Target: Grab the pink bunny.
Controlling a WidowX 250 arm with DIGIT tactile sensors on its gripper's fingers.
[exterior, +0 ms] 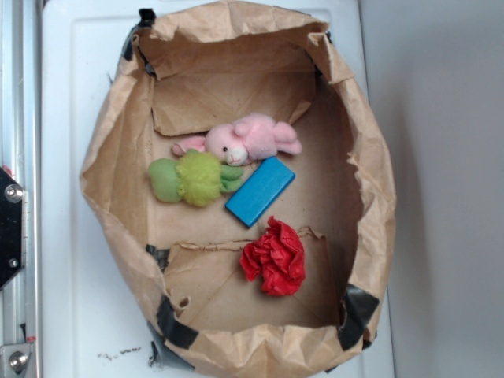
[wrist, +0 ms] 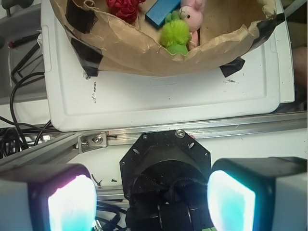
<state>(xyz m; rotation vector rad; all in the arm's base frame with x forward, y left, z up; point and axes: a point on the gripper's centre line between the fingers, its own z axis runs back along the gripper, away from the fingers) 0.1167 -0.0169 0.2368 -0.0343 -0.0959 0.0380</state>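
The pink bunny [exterior: 246,140] is seen lying on its side on the floor of a brown paper bag [exterior: 370,181] whose sides have been rolled down into a shallow basin and patched at the rim with black tape [exterior: 175,327]. It lies toward the back of the bag, touching a lime-green plush toy [exterior: 193,178] just in front of it; a blue block [exterior: 260,190] is set beside both, and a red tissue-paper ball [exterior: 275,256] lies a little apart, nearer the front flap. The bag is placed on a white tray [exterior: 71,157]. In the wrist view the gripper [wrist: 151,199] is held well away from the bag, above an aluminium rail [wrist: 192,131] — its two pads [wrist: 230,197] are spread wide apart with nothing between them, and both are cut off by the lower edge. From there only the bunny's [wrist: 192,14] head and ears can be made out – the rest is cut off by the upper edge, and the block [wrist: 162,10] and the red ball [wrist: 122,7] are cropped at the top
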